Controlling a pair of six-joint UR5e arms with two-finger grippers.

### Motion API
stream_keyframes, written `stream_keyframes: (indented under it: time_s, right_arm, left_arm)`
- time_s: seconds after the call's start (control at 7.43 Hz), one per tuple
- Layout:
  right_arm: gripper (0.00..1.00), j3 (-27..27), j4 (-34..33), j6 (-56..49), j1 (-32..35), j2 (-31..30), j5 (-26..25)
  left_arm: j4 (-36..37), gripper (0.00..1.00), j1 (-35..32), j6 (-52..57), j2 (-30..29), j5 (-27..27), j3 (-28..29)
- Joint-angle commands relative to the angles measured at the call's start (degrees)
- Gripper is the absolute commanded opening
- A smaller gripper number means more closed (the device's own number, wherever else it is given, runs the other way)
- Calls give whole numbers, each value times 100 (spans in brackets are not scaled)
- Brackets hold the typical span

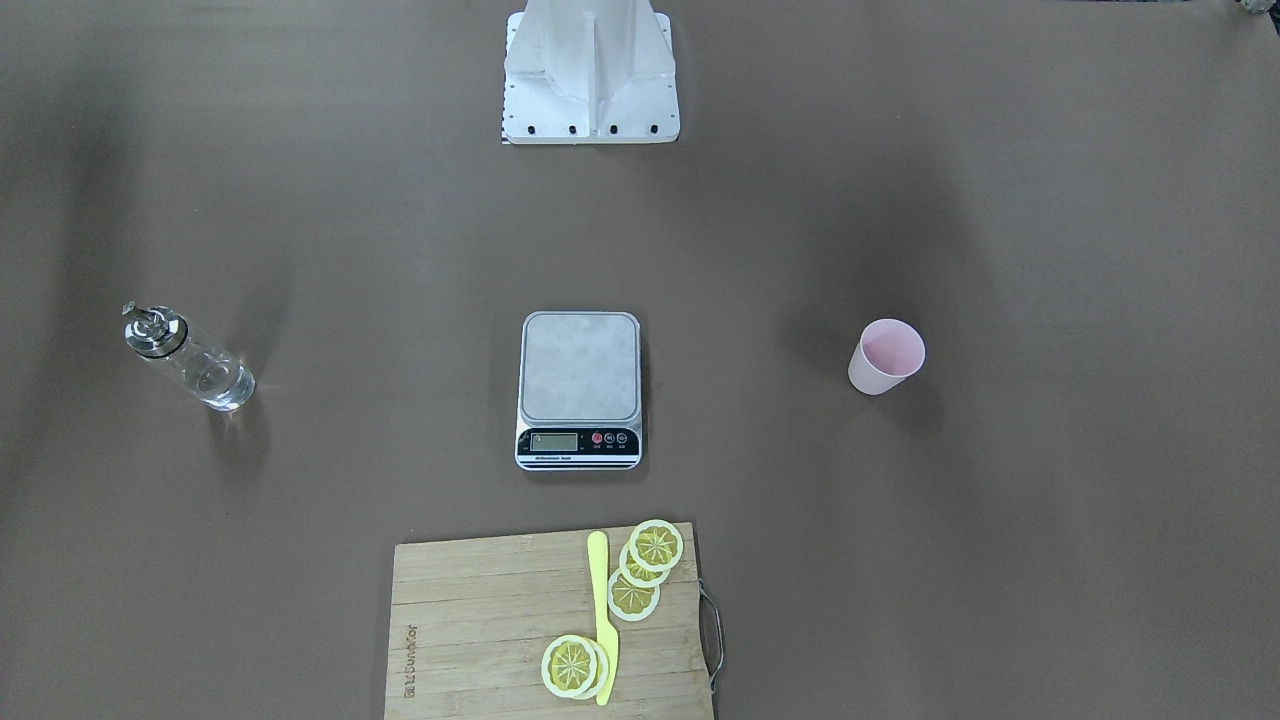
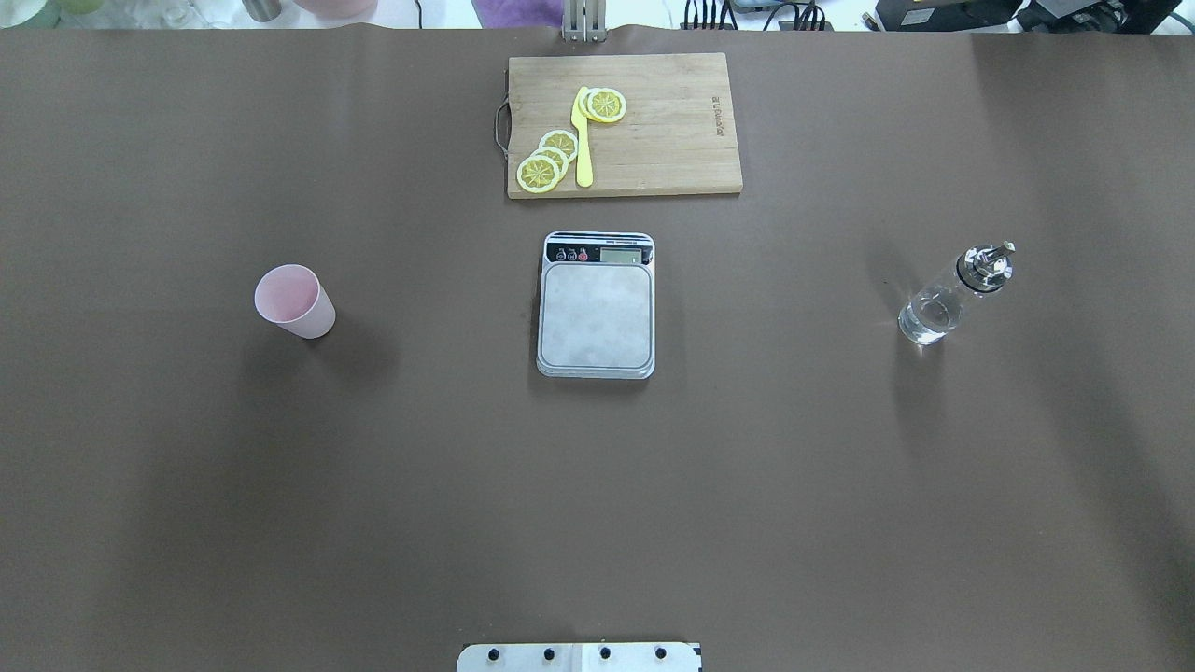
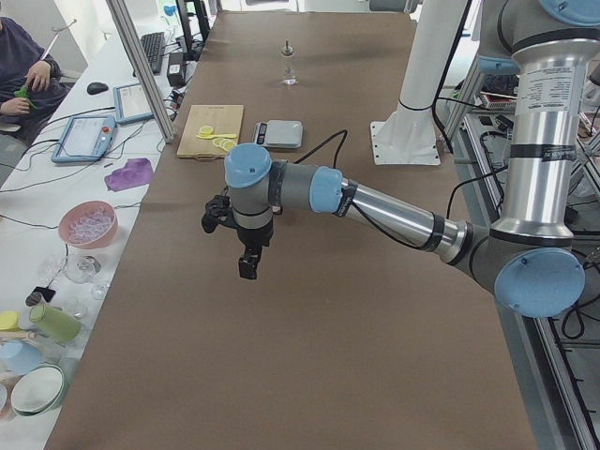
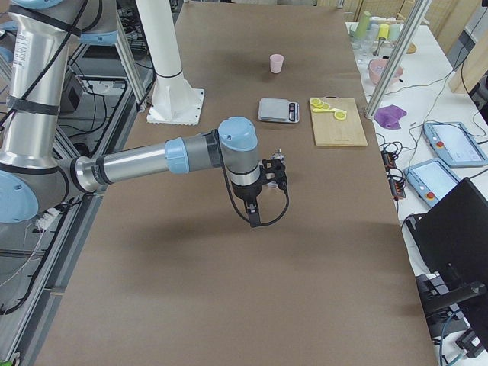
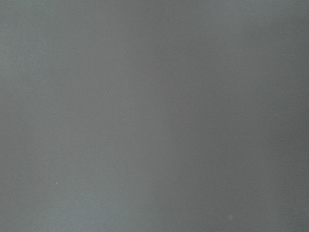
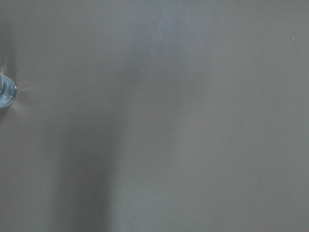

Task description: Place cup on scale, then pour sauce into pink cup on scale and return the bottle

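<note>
Here, tapered plastic cup (image 2: 297, 301) stands apart from steel-topped scale (image 2: 597, 306).

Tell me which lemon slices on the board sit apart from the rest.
The pair of overlapping lemon slices at the knife's blade end, nearer the board's front edge. The other three overlap in a row on the knife's other side, by the handle.

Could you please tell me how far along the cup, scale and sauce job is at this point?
Nothing looks done yet. The pink cup stands on the table, apart from the empty scale. The bottle stands untouched on the other side. Neither tool holds anything. Left: cup onto scale, pour, return the bottle.
</note>
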Motion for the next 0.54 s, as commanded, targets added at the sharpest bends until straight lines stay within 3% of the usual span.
stream_keyframes:
  time_s: [0.0, 0.4]
  right_arm:
    - [100, -125, 14, -72, 7, 207, 80]
    - [100, -63, 14, -29, 7, 189, 221]
  left_arm:
    - [-1130, 98, 0, -134, -88, 0, 437]
    - [-1228, 98, 0, -135, -88, -9, 395]
